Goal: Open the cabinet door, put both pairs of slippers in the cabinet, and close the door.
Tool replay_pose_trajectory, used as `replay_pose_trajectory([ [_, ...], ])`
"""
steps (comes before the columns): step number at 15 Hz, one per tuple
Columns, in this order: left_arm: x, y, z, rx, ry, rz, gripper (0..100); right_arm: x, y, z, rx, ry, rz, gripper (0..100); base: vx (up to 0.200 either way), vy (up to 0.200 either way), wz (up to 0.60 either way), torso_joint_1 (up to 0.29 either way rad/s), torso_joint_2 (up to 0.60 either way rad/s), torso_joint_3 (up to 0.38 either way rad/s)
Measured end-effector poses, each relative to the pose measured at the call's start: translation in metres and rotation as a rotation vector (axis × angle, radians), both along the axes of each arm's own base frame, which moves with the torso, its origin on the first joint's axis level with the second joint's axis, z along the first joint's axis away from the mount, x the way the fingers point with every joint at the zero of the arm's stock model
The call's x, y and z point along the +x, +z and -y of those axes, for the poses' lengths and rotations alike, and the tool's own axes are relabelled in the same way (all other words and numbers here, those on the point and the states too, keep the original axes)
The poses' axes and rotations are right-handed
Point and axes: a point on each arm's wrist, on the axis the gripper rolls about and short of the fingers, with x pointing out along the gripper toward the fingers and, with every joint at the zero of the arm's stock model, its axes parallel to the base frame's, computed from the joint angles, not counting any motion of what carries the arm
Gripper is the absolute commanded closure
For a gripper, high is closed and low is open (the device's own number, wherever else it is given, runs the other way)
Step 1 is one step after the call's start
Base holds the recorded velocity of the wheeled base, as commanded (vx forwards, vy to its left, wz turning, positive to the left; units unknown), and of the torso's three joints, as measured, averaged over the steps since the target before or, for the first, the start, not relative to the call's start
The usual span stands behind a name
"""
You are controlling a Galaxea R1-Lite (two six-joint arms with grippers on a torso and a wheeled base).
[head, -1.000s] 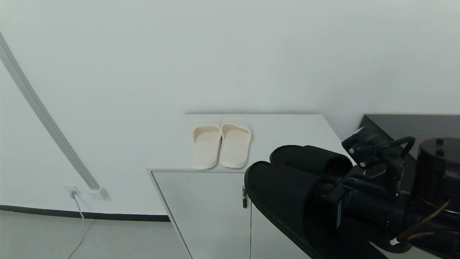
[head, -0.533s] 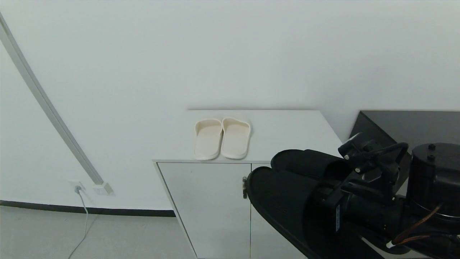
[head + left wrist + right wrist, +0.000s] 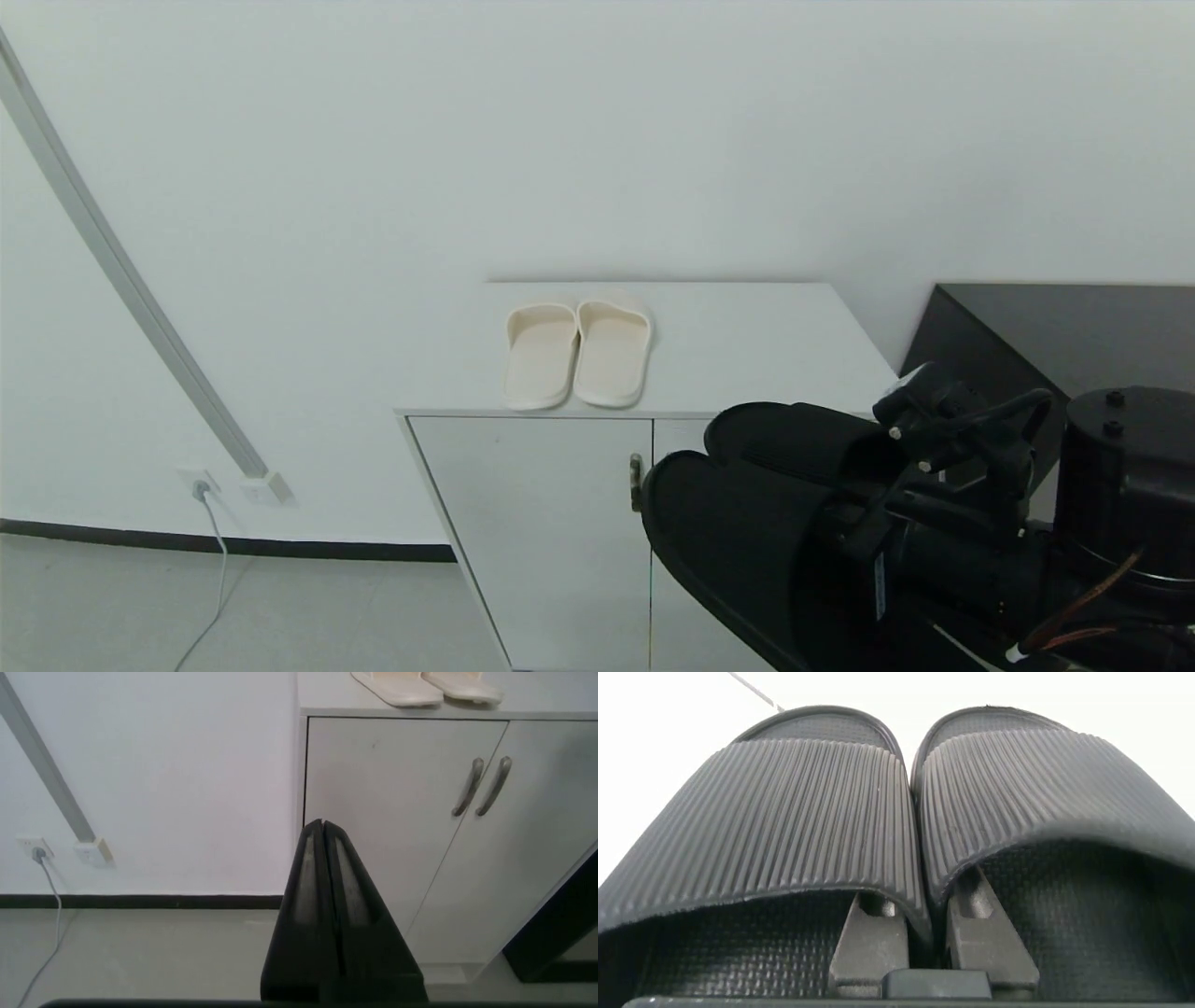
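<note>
Cabinet top [image 3: 747, 345]: cream slippers [image 3: 577, 355], toes to wall | right hand [image 3: 923, 910] clamps black slippers [image 3: 747, 504], lengthwise toward doors [image 3: 532, 523] | left hand [image 3: 323, 859] closed

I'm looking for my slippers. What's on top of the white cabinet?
A pair of cream slippers lies side by side near the cabinet top's front edge. The black slippers in front cover the top's near right corner, so that bit cannot be seen.
</note>
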Motion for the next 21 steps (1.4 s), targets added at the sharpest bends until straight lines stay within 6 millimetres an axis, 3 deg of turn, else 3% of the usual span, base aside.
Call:
replay_pose_trajectory([
  [6,0.0,-0.0001,0.0,0.007,-0.001,-0.001,100,-0.0006,-0.0035,0.0002,-0.011,0.002,-0.008,100,0.0,0.0,0.0,-0.216,0.53,0.303],
  [7,0.0,-0.0001,0.0,0.007,-0.002,-0.001,0,-0.0009,-0.0039,0.0002,-0.013,0.003,-0.009,100,0.0,0.0,0.0,-0.212,0.53,0.315],
  [21,0.0,-0.0001,0.0,0.006,-0.001,-0.001,0,-0.0059,-0.0094,-0.0007,-0.03,0.02,-0.022,100,0.0,0.0,0.0,-0.165,0.49,0.324],
])
